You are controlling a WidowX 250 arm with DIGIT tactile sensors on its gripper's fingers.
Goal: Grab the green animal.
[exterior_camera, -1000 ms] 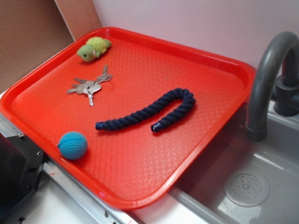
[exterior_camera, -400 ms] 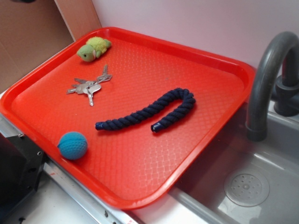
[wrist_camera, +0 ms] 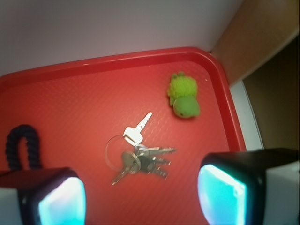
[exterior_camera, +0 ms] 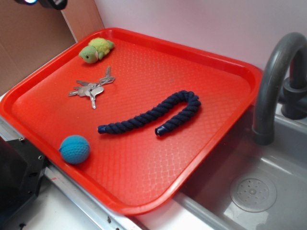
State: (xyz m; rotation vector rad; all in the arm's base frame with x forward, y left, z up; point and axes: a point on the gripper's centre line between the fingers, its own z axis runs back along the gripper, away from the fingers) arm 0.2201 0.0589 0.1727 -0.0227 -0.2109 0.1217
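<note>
Evidently nothing had been grasped: the small lime-green plush turtle [exterior_camera: 96,49] [wrist_camera: 183,97] lay untouched near the red plastic tray's [exterior_camera: 225,64] far corner, the jaws held wide above.

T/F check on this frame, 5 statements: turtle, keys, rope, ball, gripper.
1. The green animal lies in a far corner of the red tray. True.
2. The keys lie on top of the green animal. False: they lie apart from it.
3. The blue ball sits in the sink. False: it is on the tray.
4. The rope is dark blue. True.
5. The gripper holds the green animal. False: it is open, holding nothing.
</note>
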